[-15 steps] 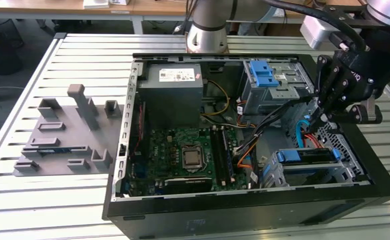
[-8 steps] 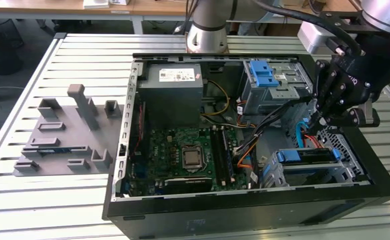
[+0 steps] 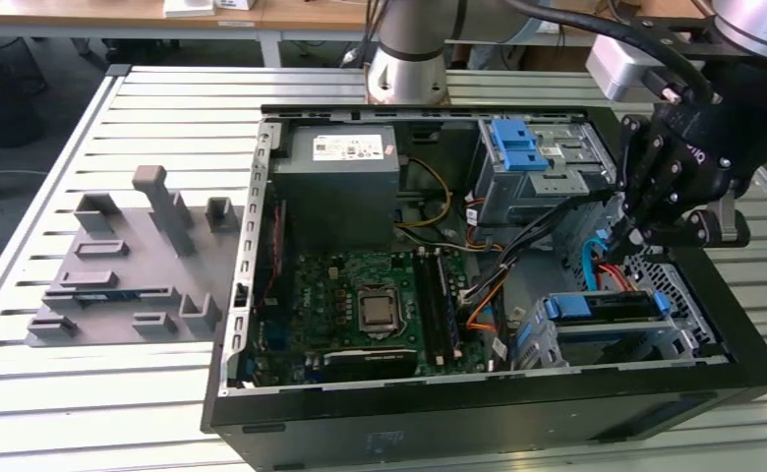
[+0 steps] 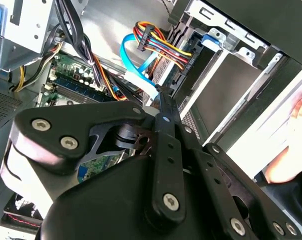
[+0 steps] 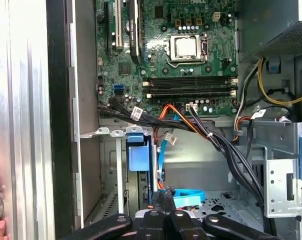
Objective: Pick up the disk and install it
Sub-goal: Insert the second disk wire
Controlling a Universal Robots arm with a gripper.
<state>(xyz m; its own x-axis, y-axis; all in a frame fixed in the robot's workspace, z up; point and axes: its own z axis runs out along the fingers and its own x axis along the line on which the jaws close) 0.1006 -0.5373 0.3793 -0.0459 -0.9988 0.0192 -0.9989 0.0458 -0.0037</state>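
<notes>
Presently: end effector (image 3: 649,234) inside computer case (image 3: 489,413), above disk (image 3: 603,307) seated in drive cage; fingers shut.

Table: my slatted metal bench (image 3: 56,383).
On it: open computer case (image 3: 489,418); grey fixture block (image 3: 128,265) beside it.

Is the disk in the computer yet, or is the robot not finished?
Nearly. The disk sits in its bay inside the case, blue rail showing. The gripper hangs just above, shut, holding nothing. Whether the disk is pushed fully home is unclear.
</notes>
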